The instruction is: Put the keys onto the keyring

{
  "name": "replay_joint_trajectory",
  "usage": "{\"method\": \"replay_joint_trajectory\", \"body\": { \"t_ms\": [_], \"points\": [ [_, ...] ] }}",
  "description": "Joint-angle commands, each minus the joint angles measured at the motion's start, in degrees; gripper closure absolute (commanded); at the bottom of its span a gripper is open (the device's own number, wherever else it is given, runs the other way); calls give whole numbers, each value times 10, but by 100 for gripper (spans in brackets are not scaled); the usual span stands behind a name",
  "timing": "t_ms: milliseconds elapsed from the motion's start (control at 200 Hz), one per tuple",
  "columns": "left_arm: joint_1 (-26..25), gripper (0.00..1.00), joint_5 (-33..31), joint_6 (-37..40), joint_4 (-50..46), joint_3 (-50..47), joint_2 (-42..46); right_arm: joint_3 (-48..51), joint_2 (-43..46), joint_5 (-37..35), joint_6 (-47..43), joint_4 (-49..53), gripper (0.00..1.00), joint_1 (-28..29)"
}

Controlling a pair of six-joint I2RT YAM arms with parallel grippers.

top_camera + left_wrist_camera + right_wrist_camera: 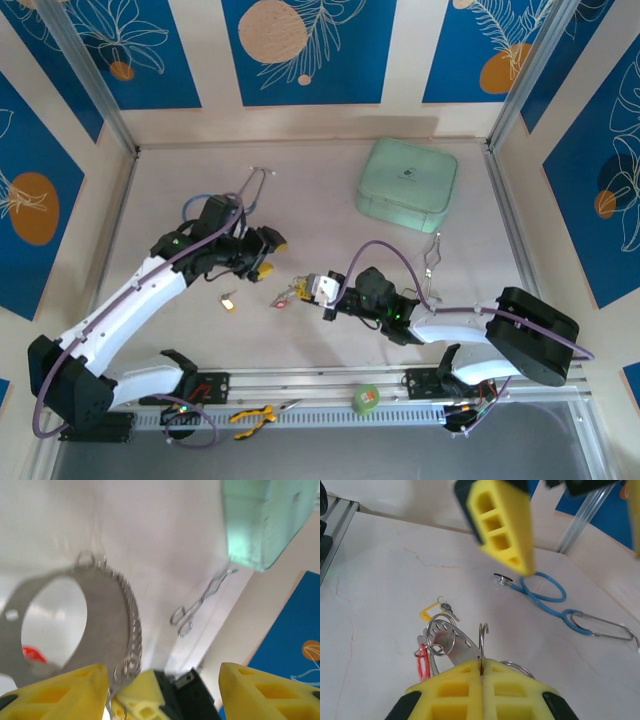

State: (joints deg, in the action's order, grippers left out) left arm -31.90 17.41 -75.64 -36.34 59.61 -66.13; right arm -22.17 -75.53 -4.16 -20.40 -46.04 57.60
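My right gripper (306, 289) (481, 666) is shut on a thin wire part of the keyring (284, 296) (451, 640), holding it well above the table. The keyring is a flat pale metal loop (107, 610) with a fringe of small silver rings (133, 630) and a red tag (422, 664) (31, 654). A small key with a yellow tag (229, 301) (439, 611) lies on the table to its left. My left gripper (269, 256) (162, 695) is open just left of and above the keyring, nothing between its fingers (55, 692).
A blue stethoscope (250, 190) (545, 592) lies at the back left. A mint-green case (408, 183) (265, 520) sits at the back right, with silver scissor-handled tongs (432, 255) (197, 607) in front of it. Pliers (255, 415) and a tape roll (366, 398) rest on the near rail.
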Motion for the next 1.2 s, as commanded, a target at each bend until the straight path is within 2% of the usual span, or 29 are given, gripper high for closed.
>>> {"method": "replay_joint_trajectory", "body": {
  "t_ms": [0, 65, 140, 240, 345, 475, 530, 620, 760, 1035, 1195],
  "points": [
    [7, 40, -95, 192, 28, 25, 10, -24, 20, 14, 14, 34, 100, -6],
    [7, 42, -114, 299, 55, 32, 13, -27, 28, 20, 17, 52, 100, -10],
    [6, 47, -125, 461, 78, 33, 24, -32, 37, 36, 25, 68, 100, -20],
    [4, 55, -103, 681, 125, -9, 59, -38, 47, 60, 28, 101, 100, -36],
    [1, 63, -30, 883, 194, -97, 117, -47, 60, 87, 23, 142, 100, -54],
    [-1, 65, 88, 1081, 230, -183, 161, -64, 74, 111, -9, 203, 100, -65],
    [-5, 65, 116, 1143, 231, -203, 160, -71, 78, 121, -27, 228, 100, -68],
    [-13, 66, 136, 1188, 246, -218, 140, -84, 83, 135, -55, 266, 100, -74],
    [-25, 68, 173, 1199, 311, -242, 114, -107, 84, 149, -84, 308, 100, -79],
    [-40, 69, 217, 1239, 296, -246, 74, -131, 80, 155, -103, 348, 100, -83],
    [-44, 79, 213, 1235, 318, -249, 61, -138, 77, 164, -99, 353, 100, -83]
  ]
}}
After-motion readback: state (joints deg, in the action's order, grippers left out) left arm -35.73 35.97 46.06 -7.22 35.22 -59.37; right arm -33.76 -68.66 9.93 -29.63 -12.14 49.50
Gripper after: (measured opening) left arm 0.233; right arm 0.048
